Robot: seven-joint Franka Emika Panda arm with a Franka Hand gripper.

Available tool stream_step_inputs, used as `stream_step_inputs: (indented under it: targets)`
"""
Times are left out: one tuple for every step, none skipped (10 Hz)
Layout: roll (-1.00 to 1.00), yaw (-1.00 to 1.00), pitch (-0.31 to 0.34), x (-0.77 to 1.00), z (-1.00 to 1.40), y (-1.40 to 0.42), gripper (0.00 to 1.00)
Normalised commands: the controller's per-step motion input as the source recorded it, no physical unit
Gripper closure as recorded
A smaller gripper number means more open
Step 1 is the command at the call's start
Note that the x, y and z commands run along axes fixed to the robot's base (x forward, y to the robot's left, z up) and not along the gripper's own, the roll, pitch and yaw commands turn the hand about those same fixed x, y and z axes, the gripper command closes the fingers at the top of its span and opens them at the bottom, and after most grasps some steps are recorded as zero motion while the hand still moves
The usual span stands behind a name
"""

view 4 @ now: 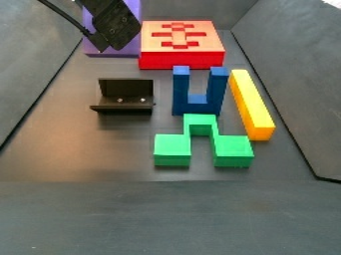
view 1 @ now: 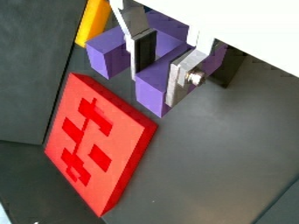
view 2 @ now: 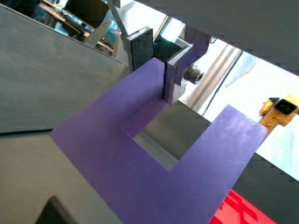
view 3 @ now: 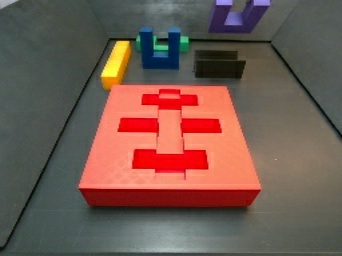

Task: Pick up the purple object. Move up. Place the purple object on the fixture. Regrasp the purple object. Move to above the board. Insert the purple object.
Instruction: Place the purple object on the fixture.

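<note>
My gripper point(view 1: 162, 66) is shut on one prong of the purple object point(view 1: 156, 91), a U-shaped block. The silver finger plates and dark pads clamp that prong in both wrist views, gripper point(view 2: 156, 63), purple object point(view 2: 140, 149). In a side view the purple object point(view 3: 241, 15) hangs at the frame's upper edge, above and behind the fixture point(view 3: 219, 65), clear of the floor. In a side view the gripper point(view 4: 107, 38) holds the purple object point(view 4: 96, 46) beside the board point(view 4: 184, 40). The red board point(view 3: 167, 130) with cross-and-bar cut-outs lies flat; its corner shows below the block, board point(view 1: 100, 144).
A blue U-shaped block point(view 3: 163, 47) stands next to the fixture point(view 4: 127, 98). A yellow bar point(view 3: 116, 63) lies beside it. A green piece point(view 4: 200, 141) lies in front of the blue block point(view 4: 197, 88). Dark walls enclose the floor.
</note>
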Motion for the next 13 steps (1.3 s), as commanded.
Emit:
stream_step_inputs:
  targets:
    - [0.26, 0.00, 0.000, 0.32, -0.18, 0.26, 1.00]
    - [0.31, 0.01, -0.094, 0.20, -0.32, 0.10, 1.00]
    - [0.39, 0.00, -0.134, 0.15, -0.33, 0.02, 1.00]
    - [0.42, 0.00, -0.109, 0.14, -0.31, 0.00, 1.00]
    - [0.39, 0.00, -0.109, 0.13, -0.33, 0.00, 1.00]
    - [0.37, 0.00, -0.077, 0.13, -0.31, 0.00, 1.00]
    - [0.32, 0.03, -0.120, -0.07, -0.37, -0.01, 1.00]
    - [0.21, 0.07, -0.143, -0.16, -0.36, 0.00, 1.00]
    - [0.11, 0.03, -0.091, -0.24, -0.25, 0.00, 1.00]
    - [0.00, 0.02, -0.080, -0.26, -0.16, 0.00, 1.00]
    - [0.00, 0.03, -0.094, -0.26, -0.17, 0.00, 1.00]
    - [0.00, 0.03, -0.126, -0.24, -0.23, 0.00, 1.00]
    - [0.00, 0.05, -0.131, -0.12, -0.27, 0.00, 1.00]
